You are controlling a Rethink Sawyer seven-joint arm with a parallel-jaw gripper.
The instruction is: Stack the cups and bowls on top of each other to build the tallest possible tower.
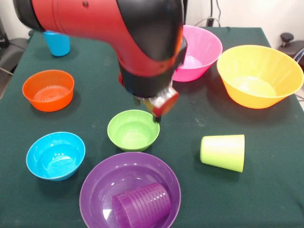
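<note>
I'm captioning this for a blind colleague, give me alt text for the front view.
A red and black robot arm hangs over a small green bowl on a dark green table, amid orange, blue, pink and yellow bowls. A purple cup lies inside a purple bowl; a lime cup lies tipped over, and a blue cup stands far back.

A dark green cloth (pixel 266 190) covers my table from edge to edge. Past its far right corner I see a black knob-like object (pixel 287 38), and black cables (pixel 213 16) trail along the pale wall.
</note>
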